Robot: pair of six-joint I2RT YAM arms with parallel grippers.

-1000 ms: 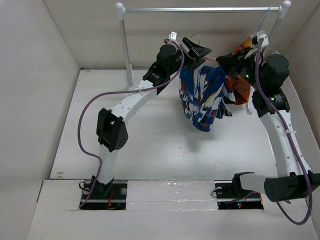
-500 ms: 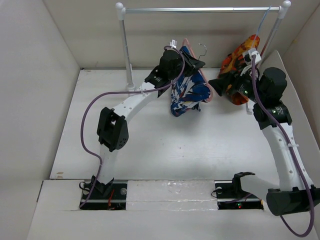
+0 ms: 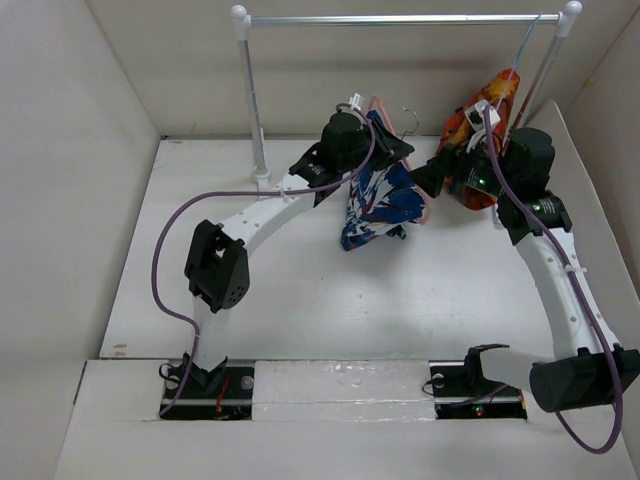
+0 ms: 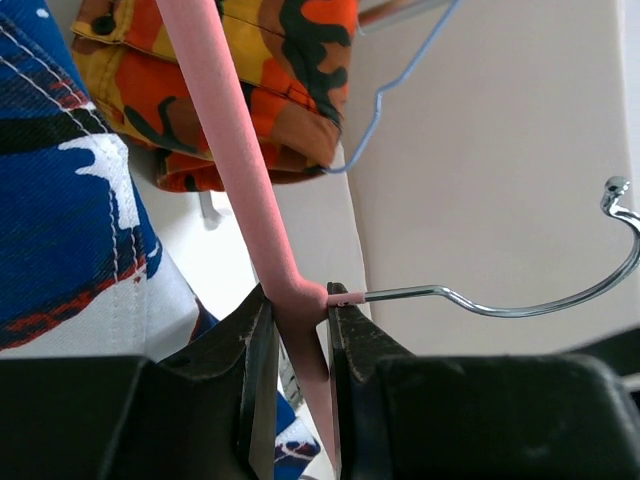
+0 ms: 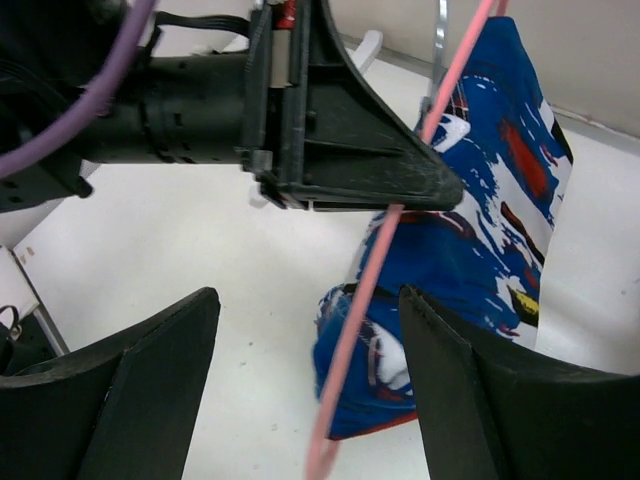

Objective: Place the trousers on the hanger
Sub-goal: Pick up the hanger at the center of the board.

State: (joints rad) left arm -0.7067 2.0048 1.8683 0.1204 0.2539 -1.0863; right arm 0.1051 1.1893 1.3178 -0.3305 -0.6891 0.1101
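The blue splotched trousers (image 3: pixel 375 205) hang bunched over the pink hanger (image 3: pixel 420 195) above the table's back middle. My left gripper (image 3: pixel 392 148) is shut on the hanger's neck, just below its metal hook (image 3: pixel 408 118). In the left wrist view the pink hanger (image 4: pixel 225 150) runs between both fingers of the left gripper (image 4: pixel 297 300), with the trousers (image 4: pixel 60 200) at the left. My right gripper (image 3: pixel 425 178) stands open just right of the hanger. In its wrist view the right gripper (image 5: pixel 308 300) holds nothing; the hanger's pink arm (image 5: pixel 385 260) and the trousers (image 5: pixel 470 250) lie beyond its fingers.
An orange-red patterned garment (image 3: pixel 478 125) hangs on a pale hanger (image 3: pixel 528 40) from the white rail (image 3: pixel 400 19) at the back right, close behind my right wrist. The rail's left post (image 3: pixel 250 90) stands at the back. White walls enclose the table (image 3: pixel 300 290).
My left gripper shut on the hanger's neck. My right gripper opened and let go. The trousers, spread wide before, now hang bunched from the hanger, slightly further left.
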